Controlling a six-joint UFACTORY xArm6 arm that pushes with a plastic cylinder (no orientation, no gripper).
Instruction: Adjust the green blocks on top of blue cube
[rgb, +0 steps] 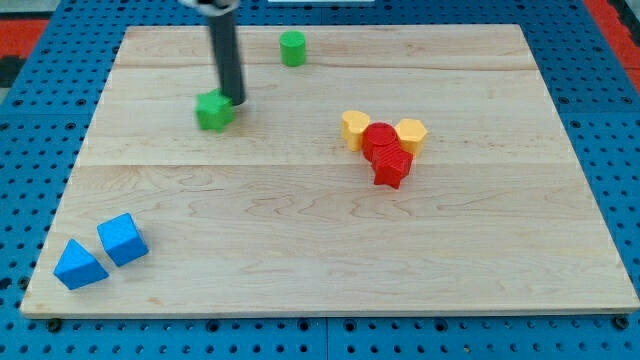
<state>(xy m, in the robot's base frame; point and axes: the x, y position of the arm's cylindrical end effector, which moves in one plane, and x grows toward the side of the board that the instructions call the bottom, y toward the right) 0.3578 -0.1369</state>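
My tip (235, 100) touches the upper right edge of a green block (213, 110), whose shape is blurred, in the upper left part of the board. A green cylinder (292, 47) stands near the view's top, right of the rod. The blue cube (122, 239) lies at the lower left, with a blue triangular block (79, 265) close to its lower left side. Both blue blocks are far below and left of my tip.
Two yellow blocks (354, 128) (411, 132) and two red blocks (380, 140) (392, 167) form a cluster right of centre. The wooden board (320, 270) lies on a blue pegboard surface.
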